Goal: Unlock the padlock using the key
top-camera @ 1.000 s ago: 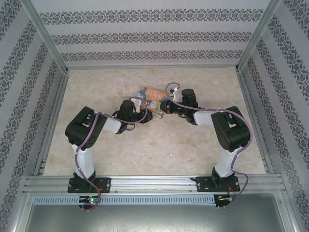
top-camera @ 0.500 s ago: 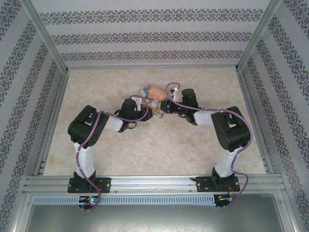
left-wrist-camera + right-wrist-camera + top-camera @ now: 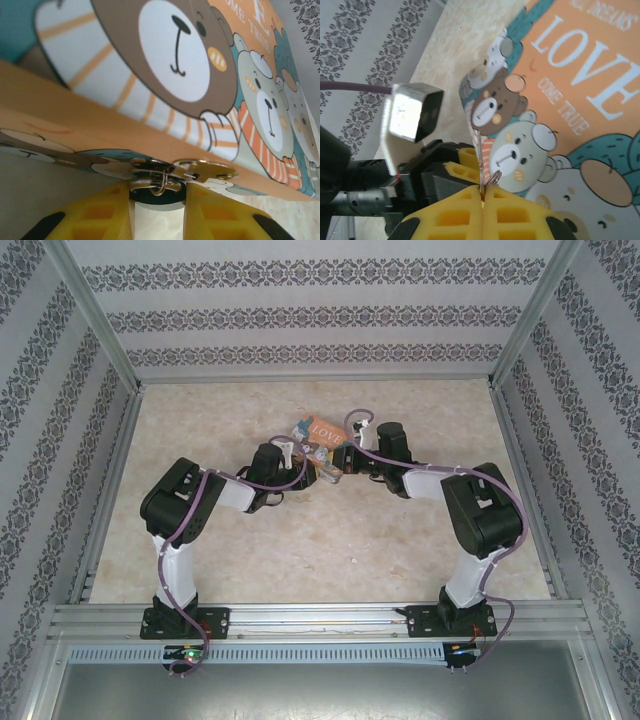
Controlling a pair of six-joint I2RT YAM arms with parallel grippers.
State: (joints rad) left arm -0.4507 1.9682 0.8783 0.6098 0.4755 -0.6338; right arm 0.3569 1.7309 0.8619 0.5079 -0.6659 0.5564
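- Edging nearer, our left gripper [image 3: 159, 217] has crept toward the tin [image 3: 322, 427]; a dark lump sits between its fingers [image 3: 110, 220] — maybe the padlock [image 3: 157, 195] — grip we cannot tell.
- Our right gripper [image 3: 482, 197] stays clenched on the key [image 3: 479, 155], at the tin's rim.
- On the table [image 3: 200, 540], the tin has nudged toward the far edge; nothing unlocked yet.

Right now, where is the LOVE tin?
In the top view the LOVE tin is mid-table, toward the far side, with the left tool and right tool meeting at its near edge.
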